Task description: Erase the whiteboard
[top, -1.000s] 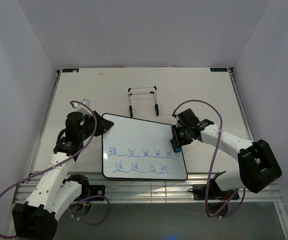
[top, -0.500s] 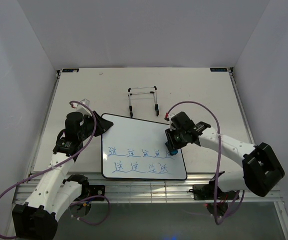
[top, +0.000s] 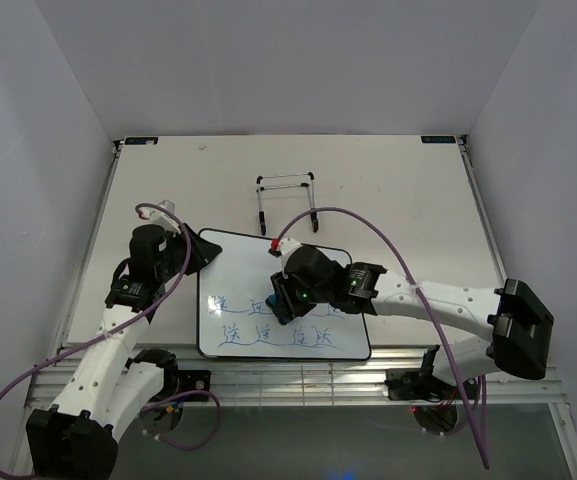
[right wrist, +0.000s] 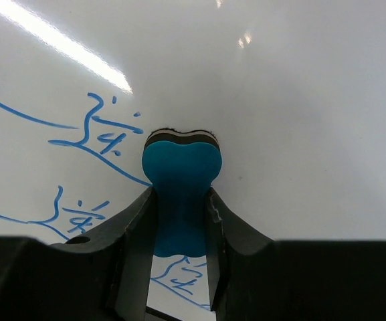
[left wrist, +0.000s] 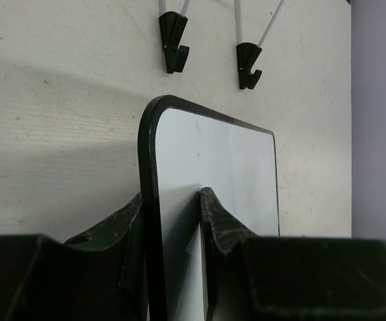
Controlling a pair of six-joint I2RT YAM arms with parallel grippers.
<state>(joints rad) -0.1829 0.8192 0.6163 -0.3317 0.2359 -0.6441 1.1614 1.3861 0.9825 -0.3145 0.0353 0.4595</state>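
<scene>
Whiteboard (top: 253, 265) is held at a slant over the tabletop (top: 388, 190), lower centre of the top view, two rows of blue handwriting (top: 268, 335) across its lower half. Judged stiff and light, with a glossy face that is slippery to pads. It would likely skate under a rubbing stroke, so the thin black frame at a corner looks the best place to pin it. Left pincer (left wrist: 172, 195) does just that: narrow, one finger on either side of the framed edge near the board's upper left corner. Right pincer (right wrist: 181, 200) is narrow too, closed on the waist of a small blue eraser (right wrist: 181, 167). The eraser's felt end is against the white surface, at the right end of the writing as the wrist view shows it. Wire stand (top: 286, 200) sits apart, above the board.
</scene>
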